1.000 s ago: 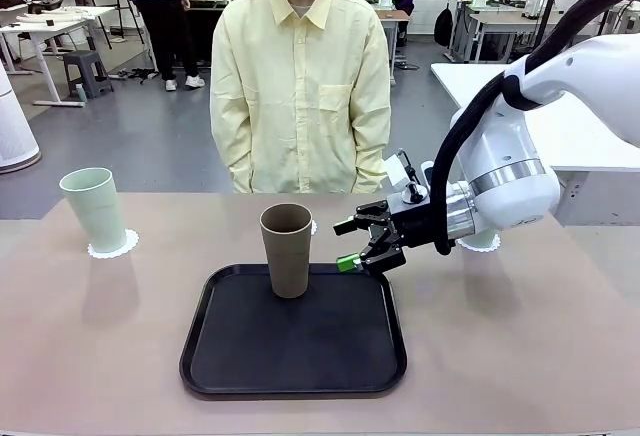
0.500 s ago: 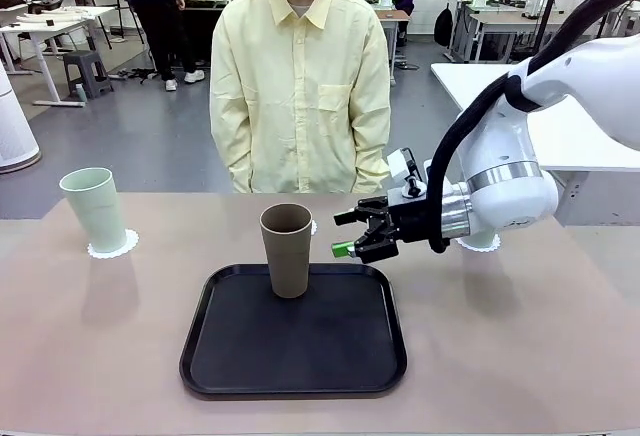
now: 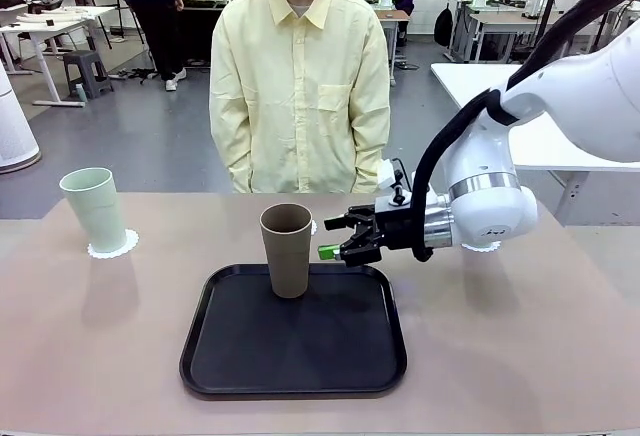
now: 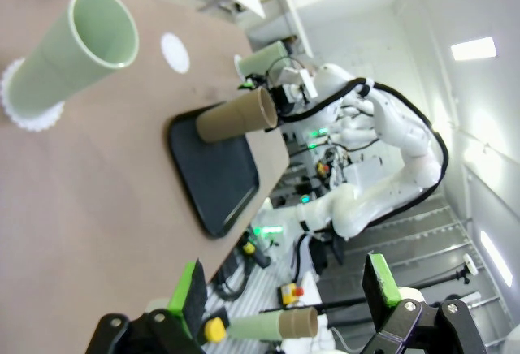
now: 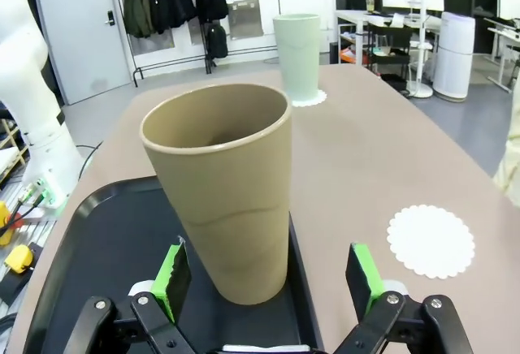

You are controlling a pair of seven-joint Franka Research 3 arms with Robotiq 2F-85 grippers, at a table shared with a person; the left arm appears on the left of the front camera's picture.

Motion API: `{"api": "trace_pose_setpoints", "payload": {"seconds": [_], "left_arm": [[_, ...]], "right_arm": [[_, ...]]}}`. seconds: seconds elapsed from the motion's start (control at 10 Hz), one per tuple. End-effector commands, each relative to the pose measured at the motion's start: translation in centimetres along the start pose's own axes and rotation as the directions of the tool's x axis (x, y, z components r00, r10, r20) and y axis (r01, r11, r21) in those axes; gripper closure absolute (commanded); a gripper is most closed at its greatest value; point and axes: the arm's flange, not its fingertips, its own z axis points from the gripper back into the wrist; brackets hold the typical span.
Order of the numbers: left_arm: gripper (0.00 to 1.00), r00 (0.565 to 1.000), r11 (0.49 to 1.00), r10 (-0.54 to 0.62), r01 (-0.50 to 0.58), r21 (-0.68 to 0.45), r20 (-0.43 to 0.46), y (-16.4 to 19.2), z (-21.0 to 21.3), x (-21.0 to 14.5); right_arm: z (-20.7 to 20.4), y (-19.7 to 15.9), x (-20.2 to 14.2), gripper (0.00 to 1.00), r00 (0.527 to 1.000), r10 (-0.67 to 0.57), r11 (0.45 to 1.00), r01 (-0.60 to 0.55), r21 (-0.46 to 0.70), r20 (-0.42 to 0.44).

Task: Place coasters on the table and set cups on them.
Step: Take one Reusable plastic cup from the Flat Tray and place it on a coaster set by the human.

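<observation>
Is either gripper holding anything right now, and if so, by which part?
Nothing is held. The right gripper is open, fingers just short of the brown cup on the tray without touching. The left gripper is open in the air.

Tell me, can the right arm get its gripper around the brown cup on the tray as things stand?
Probably yes. The right gripper is open, level with the brown cup and just beside it, with nothing between them. In the wrist view the cup stands just ahead of the spread fingers, on the tray.

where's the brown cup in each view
Front view: brown cup centre, at the far edge of the black tray.
Left wrist view: centre, lying sideways in the picture.
Right wrist view: close, centre-left.
Shared landmark: the black tray under it.
</observation>
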Motion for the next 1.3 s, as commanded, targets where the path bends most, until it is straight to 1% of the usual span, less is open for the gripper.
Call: {"api": "trace_pose_setpoints", "payload": {"seconds": [0.0, 0.4, 0.7, 0.9, 1.2], "left_arm": [[0.0, 1.0, 1.0, -0.002, 0.002, -0.003, 0.006, -0.1, 0.1, -0.1], [0.0, 1.0, 1.0, -0.002, 0.002, -0.003, 0.006, -0.1, 0.1, -0.1], [0.0, 1.0, 1.0, -0.002, 0.002, -0.003, 0.006, -0.1, 0.1, -0.1], [0.0, 1.0, 1.0, -0.002, 0.002, -0.003, 0.006, -0.1, 0.1, -0.1], [0.0, 1.0, 1.0, -0.002, 0.002, -0.003, 0.006, -0.1, 0.1, -0.1]], "right_arm": [[-0.6, -0.3, -0.8, 0.0, 0.999, 0.036, 0.999, -0.036, 0.014, -0.012], [-0.4, -0.1, -2.1, 0.0, 0.999, 0.042, 0.998, -0.042, 0.054, 0.002], [-2.4, -0.1, -2.8, 0.0, 0.999, 0.053, 0.995, -0.053, 0.084, -0.003], [-3.7, 0.3, -2.6, 0.0, 0.996, 0.084, 0.991, -0.083, 0.105, -0.005], [-4.7, 0.2, -2.7, 0.0, 0.996, 0.094, 0.988, -0.093, 0.123, -0.007]]}}
